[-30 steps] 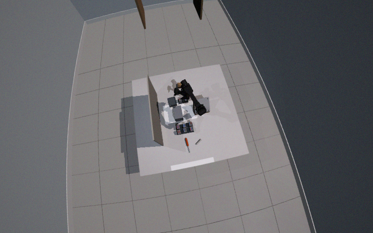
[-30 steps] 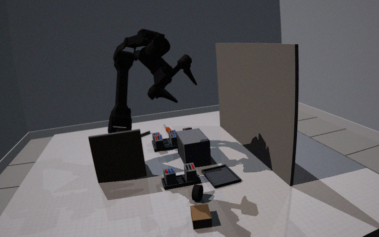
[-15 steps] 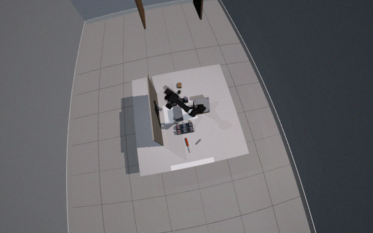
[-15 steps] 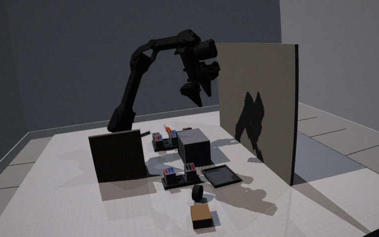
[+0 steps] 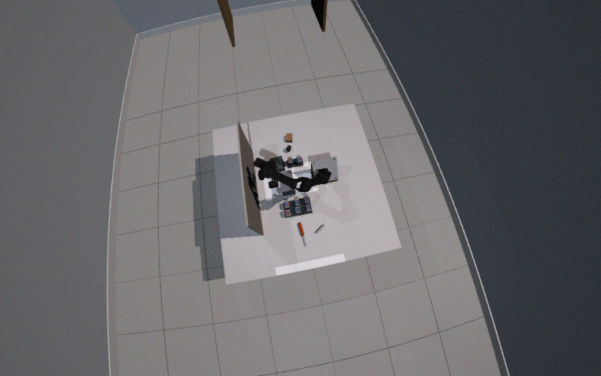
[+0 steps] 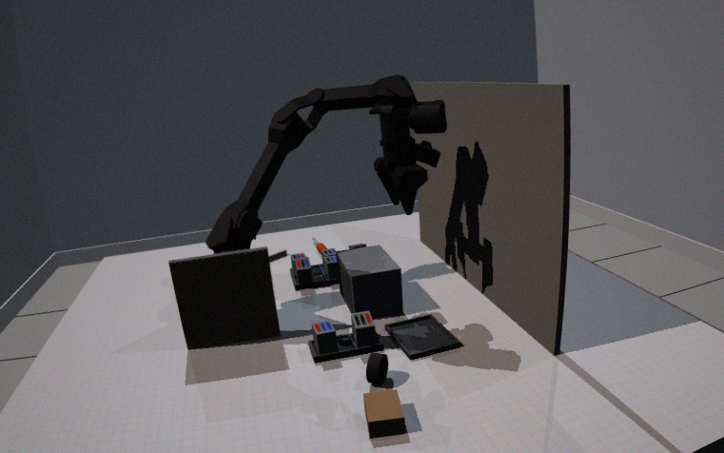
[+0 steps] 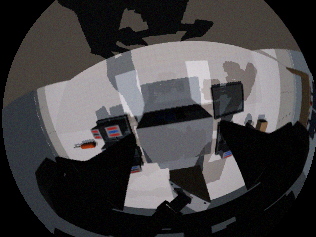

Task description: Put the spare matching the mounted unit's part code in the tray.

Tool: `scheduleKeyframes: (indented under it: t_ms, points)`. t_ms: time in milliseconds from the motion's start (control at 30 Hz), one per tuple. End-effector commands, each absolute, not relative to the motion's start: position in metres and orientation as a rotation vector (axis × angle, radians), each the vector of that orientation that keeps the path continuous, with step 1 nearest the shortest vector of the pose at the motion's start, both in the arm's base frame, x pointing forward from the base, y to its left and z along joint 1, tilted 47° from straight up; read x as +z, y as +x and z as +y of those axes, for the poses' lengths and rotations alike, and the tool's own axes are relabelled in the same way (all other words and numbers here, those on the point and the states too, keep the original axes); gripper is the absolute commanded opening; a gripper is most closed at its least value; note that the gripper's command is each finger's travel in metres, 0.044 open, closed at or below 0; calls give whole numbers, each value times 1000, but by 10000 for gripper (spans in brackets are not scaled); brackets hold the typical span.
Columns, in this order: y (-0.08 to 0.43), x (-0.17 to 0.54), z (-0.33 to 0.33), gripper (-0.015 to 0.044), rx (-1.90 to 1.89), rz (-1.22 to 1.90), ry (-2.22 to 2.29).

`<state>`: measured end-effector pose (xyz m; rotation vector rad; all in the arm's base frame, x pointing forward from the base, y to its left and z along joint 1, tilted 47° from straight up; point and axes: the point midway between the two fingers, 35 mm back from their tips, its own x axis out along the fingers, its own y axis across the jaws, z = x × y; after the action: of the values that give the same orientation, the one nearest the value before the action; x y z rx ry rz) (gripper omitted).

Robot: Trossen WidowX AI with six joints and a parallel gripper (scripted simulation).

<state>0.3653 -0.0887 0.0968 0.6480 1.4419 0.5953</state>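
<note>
My gripper [image 6: 401, 206] [image 7: 179, 131] is open and empty, pointing down high above the table, near the tall board. Below it stands a large grey box [image 6: 372, 262] [image 7: 172, 144]; its side towards the board is dark, and no code is legible. I cannot tell whether this box is the mounted unit. The dark, shallow tray [image 6: 423, 336] [image 7: 227, 99] lies beside it, with nothing seen in it. One rack holds two striped spares [image 6: 323, 336] [image 6: 362, 328]. The other rack holds several striped spares [image 5: 298, 205] [image 6: 301, 268] [image 7: 113, 131]. Their codes are not readable.
A tall board [image 5: 248, 186] [image 6: 498, 168] stands along one side, with the arm's shadow on it. A tilted panel [image 5: 324, 168] [image 6: 224, 298] stands near the arm's base. A tan block [image 5: 288, 137] [image 6: 383, 408], a black disc [image 6: 377, 368] and an orange screwdriver [image 5: 301, 229] [image 7: 88, 146] lie around.
</note>
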Motion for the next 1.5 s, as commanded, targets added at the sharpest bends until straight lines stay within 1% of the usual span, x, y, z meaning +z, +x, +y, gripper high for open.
scheduleKeyframes:
  t_ms: [0,400,633,900,967,1200,1367,1467]
  points:
    - [365,97,-92,440,597,1439,638]
    - [363,102,-84,440,640,1416,587]
    - [322,148,-9,440,1059,1113,53]
    - [249,172,63,440,1447,635,-542]
    - [242,172,68,440,1474,590,-590]
    - [242,172,68,440,1474,590,-590]
    - [238,156,84,309,1473,590,-591]
    - [237,146,96,300,1473,588,-590]
